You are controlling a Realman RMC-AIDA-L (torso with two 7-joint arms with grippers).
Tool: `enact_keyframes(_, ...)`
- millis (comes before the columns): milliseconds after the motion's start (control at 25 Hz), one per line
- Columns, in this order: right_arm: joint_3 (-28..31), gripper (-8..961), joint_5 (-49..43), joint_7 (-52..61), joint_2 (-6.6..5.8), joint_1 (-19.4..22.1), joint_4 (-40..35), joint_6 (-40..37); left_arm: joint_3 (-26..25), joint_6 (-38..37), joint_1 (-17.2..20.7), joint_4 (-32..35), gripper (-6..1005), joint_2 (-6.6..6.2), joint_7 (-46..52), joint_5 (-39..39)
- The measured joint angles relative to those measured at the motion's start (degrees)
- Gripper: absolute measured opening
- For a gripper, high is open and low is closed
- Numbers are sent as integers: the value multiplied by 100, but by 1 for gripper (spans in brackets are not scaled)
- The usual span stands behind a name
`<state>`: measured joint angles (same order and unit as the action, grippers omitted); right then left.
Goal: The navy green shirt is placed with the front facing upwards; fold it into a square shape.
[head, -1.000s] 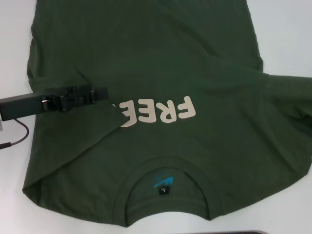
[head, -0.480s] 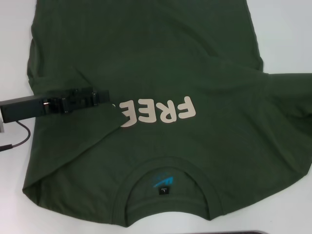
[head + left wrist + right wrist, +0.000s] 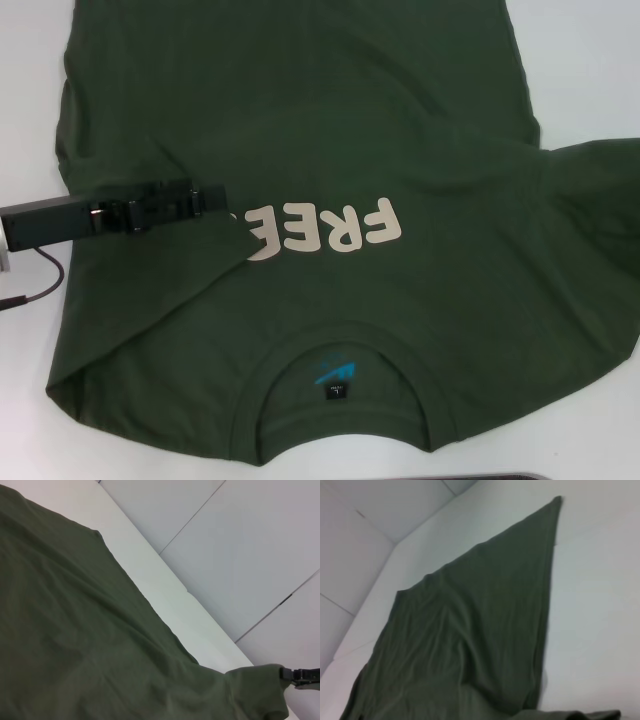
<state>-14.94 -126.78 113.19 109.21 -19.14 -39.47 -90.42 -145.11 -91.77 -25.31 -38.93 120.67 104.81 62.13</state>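
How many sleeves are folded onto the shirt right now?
1: the left sleeve lies over the shirt, under the left gripper, covering part of the lettering. The right sleeve is still spread out.

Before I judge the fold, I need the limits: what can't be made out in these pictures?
- Head view: the navy green shirt's hem and right sleeve are cut off by the picture's edges.
- Head view: the folded-in left sleeve covers the end of the lettering.
- Head view: the left gripper is edge-on, its grip unreadable.
- Right gripper: not in the head view.
- Neck tag: print too small.
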Motion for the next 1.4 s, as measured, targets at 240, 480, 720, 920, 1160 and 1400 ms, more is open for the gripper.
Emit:
enact_keyframes(240,-29,21,5,0,31,-69,-26,-126,0,-7,-6,0,877,0,4,0)
enact_keyframes(480,3,23,5,0,52,-161,-74,-339,0,-24,-9,0,877,0,12,0)
enact_keyframes(720,-37,24,5,0,57,-290,-78,-438,0,-27,-19,0,878,0,13,1)
enact_keyframes(920,-42,25,5,0,70,-420,-78,-553,0,-38,-19,0,878,-1,55,6)
enact_keyframes(1160,-70,26,-14,9,107,-576,-78,-599,0,-44,-17,-1,877,-8,60,9)
enact_keyframes(1400,-333,28,-30,9,263,-728,-78,-559,-1,-44,-28,0,877,-10,66,10)
